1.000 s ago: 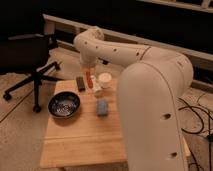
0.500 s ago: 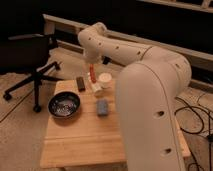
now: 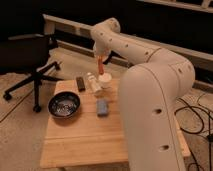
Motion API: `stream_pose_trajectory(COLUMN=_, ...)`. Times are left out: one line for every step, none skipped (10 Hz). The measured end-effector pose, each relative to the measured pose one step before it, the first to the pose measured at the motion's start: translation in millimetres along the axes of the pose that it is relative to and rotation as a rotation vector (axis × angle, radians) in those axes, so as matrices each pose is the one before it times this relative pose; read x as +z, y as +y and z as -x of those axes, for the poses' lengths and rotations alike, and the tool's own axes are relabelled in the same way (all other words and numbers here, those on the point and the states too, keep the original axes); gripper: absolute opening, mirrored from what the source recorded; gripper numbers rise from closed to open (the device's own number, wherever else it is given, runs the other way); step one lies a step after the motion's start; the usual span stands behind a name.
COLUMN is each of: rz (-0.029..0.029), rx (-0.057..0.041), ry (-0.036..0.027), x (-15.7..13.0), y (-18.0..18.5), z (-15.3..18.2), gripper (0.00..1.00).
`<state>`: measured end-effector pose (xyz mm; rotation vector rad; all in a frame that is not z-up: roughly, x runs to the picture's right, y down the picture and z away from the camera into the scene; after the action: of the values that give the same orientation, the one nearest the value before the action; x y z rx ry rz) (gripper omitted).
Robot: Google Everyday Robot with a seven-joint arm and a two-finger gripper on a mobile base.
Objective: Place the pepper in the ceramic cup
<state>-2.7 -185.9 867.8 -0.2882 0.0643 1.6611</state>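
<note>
Camera view: the white arm point(image 3: 131, 47) arches up from the robot's bulky body on the right and bends down over the far edge of the wooden table point(image 3: 85, 142). The gripper point(image 3: 100, 56) points downward above the far middle of the table, its jaws closed on the top end of the pepper point(image 3: 100, 66), a thin red-orange piece hanging roughly upright beneath them. The pepper is directly over the cup point(image 3: 104, 79), a small cream-white one. Its lower tip sits at or just above the rim; cannot tell whether it touches. Just left of the cup lies a whitish bottle point(image 3: 93, 84), and left of that a small dark block point(image 3: 80, 83), close beside it. Nearer the camera, a pale blue block point(image 3: 102, 107) lies flat in the middle of the table, apart from the cup. A dark shiny bowl point(image 3: 64, 105) sits at the table's left side. Off the table, a black office chair point(image 3: 31, 62) stands on the floor to the left, and cables point(image 3: 196, 116) trail on the right.
</note>
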Motion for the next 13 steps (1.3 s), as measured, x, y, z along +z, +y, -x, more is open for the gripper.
stream_pose_trajectory(rz=0.00886, rx=0.01033, ry=-0.00578, x=3.88, y=-6.75, z=3.30, gripper=0.00)
stream_pose_trajectory(rz=0.00975, rx=0.00715, ry=-0.00816, x=6.36, y=-7.26, z=4.36, gripper=0.00)
stream_pose_trajectory(rz=0.00947, rx=0.00095, ry=-0.00672, x=3.85, y=-2.51, z=3.55, gripper=0.00)
stream_pose_trajectory(rz=0.01674, rx=-0.00813, ry=-0.00919, x=5.72, y=0.87, z=4.36, gripper=0.00)
stream_pose_trajectory(rz=0.02156, rx=-0.01112, ry=-0.00504, x=5.22, y=3.54, z=1.85, gripper=0.00)
stream_pose_trajectory(rz=0.01906, rx=-0.01416, ry=-0.00079, x=5.44, y=3.97, z=0.00, gripper=0.00)
stream_pose_trajectory(rz=0.01478, rx=-0.01573, ry=0.00259, x=6.82, y=3.35, z=-1.37, gripper=0.00)
stream_pose_trajectory(rz=0.00805, rx=-0.01514, ry=0.00593, x=7.15, y=3.17, z=-2.48, gripper=0.00)
stream_pose_trajectory(rz=0.00429, rx=-0.00948, ry=0.00889, x=7.60, y=1.62, z=-3.27, gripper=0.00)
stream_pose_trajectory(rz=-0.00351, rx=-0.00181, ry=0.01047, x=7.36, y=-4.33, z=-3.17, gripper=0.00)
stream_pose_trajectory(rz=-0.00305, rx=0.00299, ry=0.00645, x=3.54, y=-3.33, z=-1.53, gripper=0.00)
stream_pose_trajectory(rz=-0.00349, rx=0.00445, ry=0.00783, x=4.05, y=-3.13, z=-1.56, gripper=0.00)
stream_pose_trajectory(rz=-0.00233, rx=0.00430, ry=0.00715, x=3.16, y=-2.60, z=-1.46, gripper=0.00)
